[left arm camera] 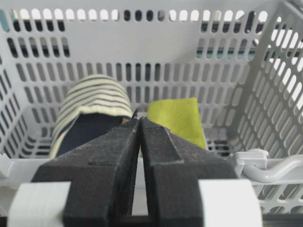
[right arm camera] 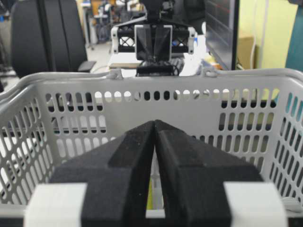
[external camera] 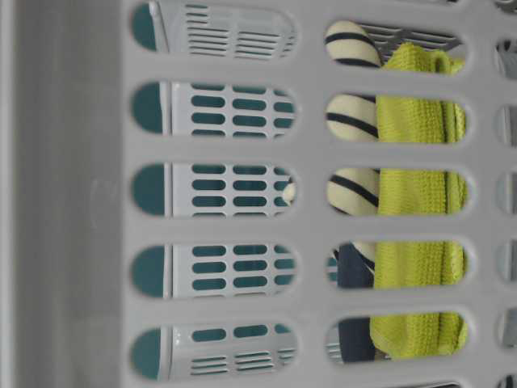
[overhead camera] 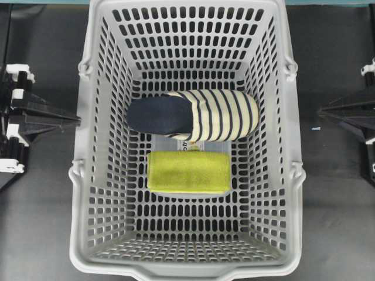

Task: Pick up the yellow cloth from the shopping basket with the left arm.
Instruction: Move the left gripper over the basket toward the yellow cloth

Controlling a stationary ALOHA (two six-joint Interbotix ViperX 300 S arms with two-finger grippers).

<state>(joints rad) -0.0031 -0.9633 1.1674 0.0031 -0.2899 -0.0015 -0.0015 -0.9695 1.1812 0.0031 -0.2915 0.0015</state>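
Left gripper: jaws pressed together, tips meeting, nothing between them. It sits outside the shopping basket, parked at the 9 o'clock side of the overhead view, level with the rim in my wrist view. Right gripper: also closed tip to tip, empty, outside the basket at 3 o'clock.

Just past my left tips, over the near rim, the yellow cloth lies flat on the basket floor at about 1 o'clock from the tips. From overhead, the cloth sits near the floor's centre, folded into a neat rectangle. Beyond it in that view, at 12 o'clock from the cloth, lies the striped slipper, just beside the cloth's far edge; whether they touch I cannot tell.

Step in hand, my judgement: none begun; approach is pending. Next move calls for opening my left jaws, rising over the rim, descending onto the slipper, and pinching clear of the cloth's edge. The tall walls limit a sideways entry, so come from above.
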